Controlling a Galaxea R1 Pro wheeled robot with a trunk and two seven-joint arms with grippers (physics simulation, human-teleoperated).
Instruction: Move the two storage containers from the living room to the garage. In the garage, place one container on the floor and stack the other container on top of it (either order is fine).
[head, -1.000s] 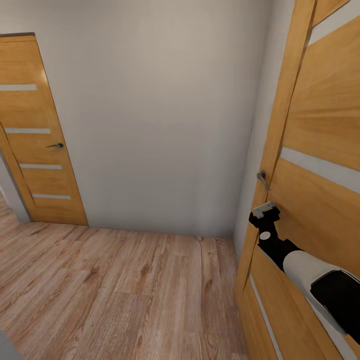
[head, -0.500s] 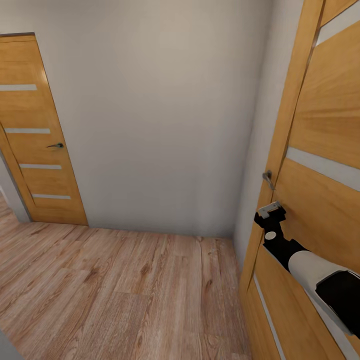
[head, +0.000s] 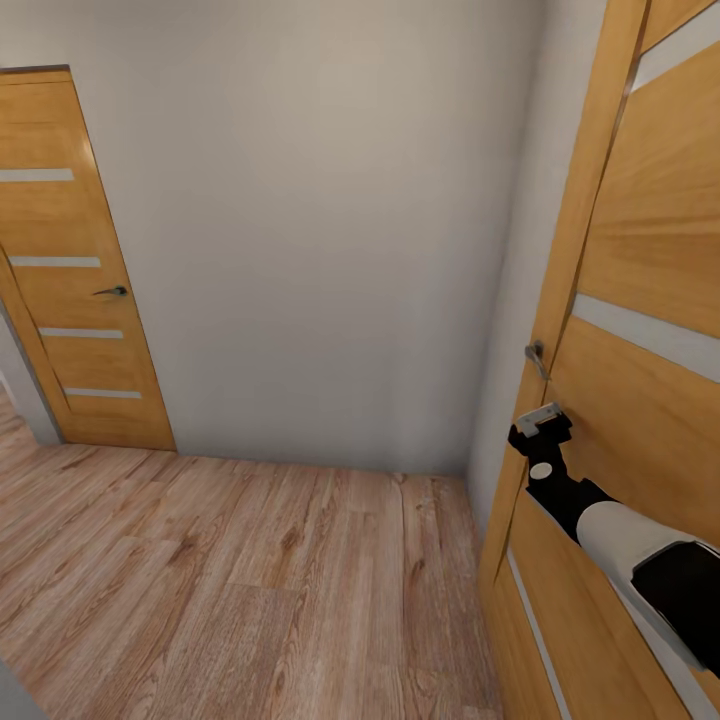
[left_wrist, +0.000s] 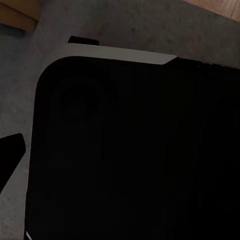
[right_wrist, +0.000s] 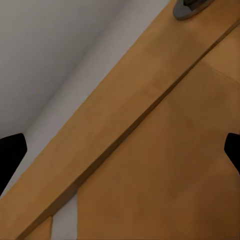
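Containers aren't visible; the right gripper (head: 541, 421), fingertips spread wide and empty, sits just below the orange wooden door's (head: 640, 400) grey metal handle (head: 536, 357).

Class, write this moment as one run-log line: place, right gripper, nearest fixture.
place: hallway, wood plank floor | right gripper: open, against the wooden door | nearest: door handle, just above gripper | containers: unseen

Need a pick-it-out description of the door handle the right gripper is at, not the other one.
Start at the big wooden door filling the right side of the head view. The handle is the small grey metal lever by that door's left edge, just above the right gripper. The other door, far left, has a darker handle with no arm near it.
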